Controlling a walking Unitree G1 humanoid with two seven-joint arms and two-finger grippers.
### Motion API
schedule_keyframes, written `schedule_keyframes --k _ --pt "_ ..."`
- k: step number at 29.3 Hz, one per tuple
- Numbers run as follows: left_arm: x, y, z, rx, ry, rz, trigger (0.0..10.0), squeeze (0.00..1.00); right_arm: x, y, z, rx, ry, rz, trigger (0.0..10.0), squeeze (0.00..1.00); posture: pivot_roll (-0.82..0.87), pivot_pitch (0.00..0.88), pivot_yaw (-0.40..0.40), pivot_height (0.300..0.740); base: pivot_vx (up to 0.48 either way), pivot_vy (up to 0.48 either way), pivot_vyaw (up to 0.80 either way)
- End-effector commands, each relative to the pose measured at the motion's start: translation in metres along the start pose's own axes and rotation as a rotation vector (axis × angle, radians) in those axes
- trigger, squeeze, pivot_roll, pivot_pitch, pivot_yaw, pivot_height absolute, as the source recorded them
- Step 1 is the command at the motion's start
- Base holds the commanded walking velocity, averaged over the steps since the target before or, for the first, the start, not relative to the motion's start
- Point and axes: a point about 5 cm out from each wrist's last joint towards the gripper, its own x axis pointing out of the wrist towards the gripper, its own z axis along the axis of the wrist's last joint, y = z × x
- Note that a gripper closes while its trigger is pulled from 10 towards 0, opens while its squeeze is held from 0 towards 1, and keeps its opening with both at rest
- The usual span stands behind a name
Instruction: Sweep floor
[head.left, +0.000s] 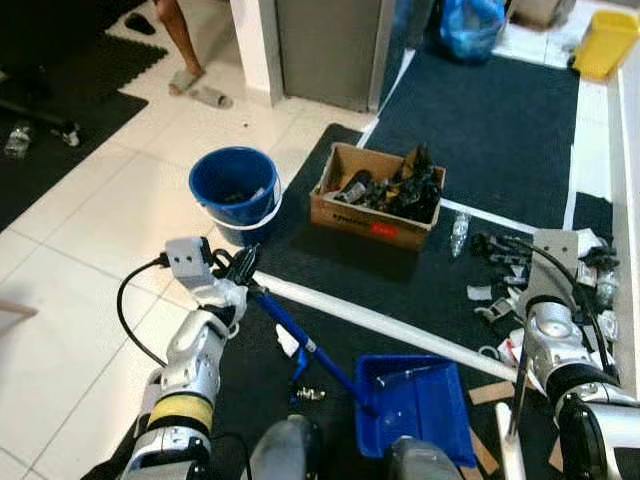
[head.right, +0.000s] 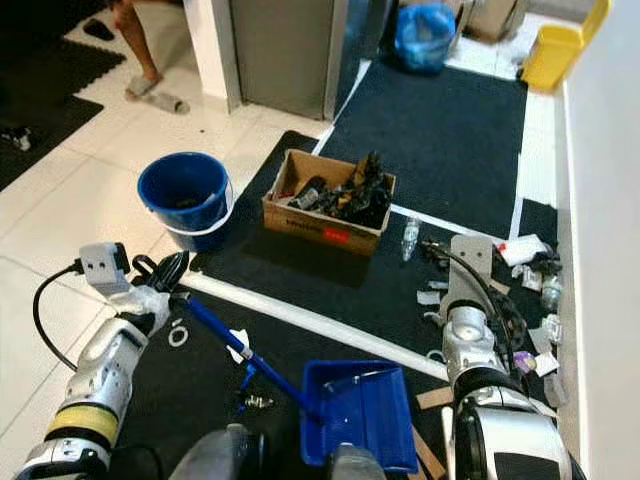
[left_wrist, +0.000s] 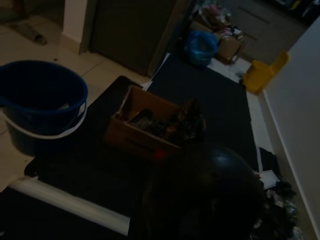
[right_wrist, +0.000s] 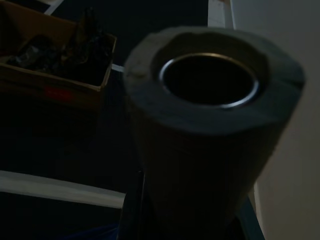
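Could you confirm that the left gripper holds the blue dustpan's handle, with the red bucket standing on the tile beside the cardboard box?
Not quite: the bucket is blue, not red, as the left eye view shows. The rest stands: the left gripper holds the dustpan handle, and the bucket stands beside the box.

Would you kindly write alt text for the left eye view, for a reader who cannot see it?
The robot's left gripper holds the blue handle of a blue dustpan resting on a dark mat, while its right arm is raised at the right by scattered litter. Beyond stand a blue bucket and a cardboard box of dark objects.
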Motion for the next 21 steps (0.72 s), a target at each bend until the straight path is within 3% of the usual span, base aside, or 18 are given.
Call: schedule_keyframes --k 1,5,10,12,16,21 --pt "-0.009 0.007 -0.016 -0.003 0.091 0.013 10.0 0.00 0.001 -0.003 0.003 -0.006 -0.010 -0.008 10.0 0.00 0.15 0.036 -0.025 0.740 0.000 0.000 0.00" --pt "-0.010 0.011 -0.016 0.005 0.092 0.033 10.0 0.00 0.001 -0.003 -0.001 -0.012 0.012 -0.008 10.0 0.00 0.16 0.037 -0.026 0.740 0.000 0.000 -0.55" --pt "-0.013 0.023 -0.015 0.058 0.093 0.090 10.0 0.00 -0.004 -0.005 -0.015 0.013 0.074 -0.012 10.0 0.00 0.16 0.035 -0.029 0.740 0.000 0.000 0.00" --pt "-0.016 0.028 -0.014 0.097 0.100 0.114 10.0 0.00 -0.006 -0.006 -0.021 0.015 0.097 -0.013 10.0 0.00 0.16 0.035 -0.029 0.740 0.000 0.000 0.00" --pt "-0.022 0.043 -0.008 0.223 0.106 0.181 10.0 0.00 -0.011 -0.013 -0.035 0.020 0.142 -0.028 10.0 0.00 0.16 0.033 -0.032 0.740 0.000 0.000 -0.80" --pt "-0.021 0.051 0.003 0.362 0.106 0.204 10.0 0.00 -0.015 -0.019 -0.044 0.023 0.166 -0.041 10.0 0.00 0.15 0.029 -0.035 0.740 0.000 0.000 0.00"
